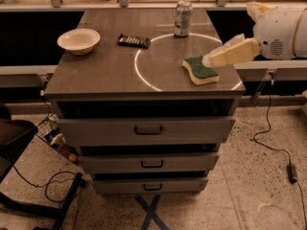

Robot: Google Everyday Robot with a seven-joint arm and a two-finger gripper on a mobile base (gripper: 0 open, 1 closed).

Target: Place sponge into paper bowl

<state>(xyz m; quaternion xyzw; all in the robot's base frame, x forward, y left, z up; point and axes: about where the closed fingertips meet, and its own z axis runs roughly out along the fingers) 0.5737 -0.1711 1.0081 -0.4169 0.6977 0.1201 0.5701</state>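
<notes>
Starting at the middle of the table's (103,78) left edge, your paper bowl (78,40) sits upright and empty. Just right of it lies a dark candy bar (134,40), and further right a silver drink can (182,18) stands well in from the back edge. The sponge (200,70) lies green side up near the front-right corner, well apart from the bowl. The gripper (211,60) reaches in from the right edge, its tip at the sponge's right side. It is open, so do not count on a grasp yet.

Your risks: a shallow pinch on soft foam may slip during the lift. A push could nudge the sponge off the front edge. The carry passes the can and candy bar, and a low sweep may knock them or tip the light bowl.
</notes>
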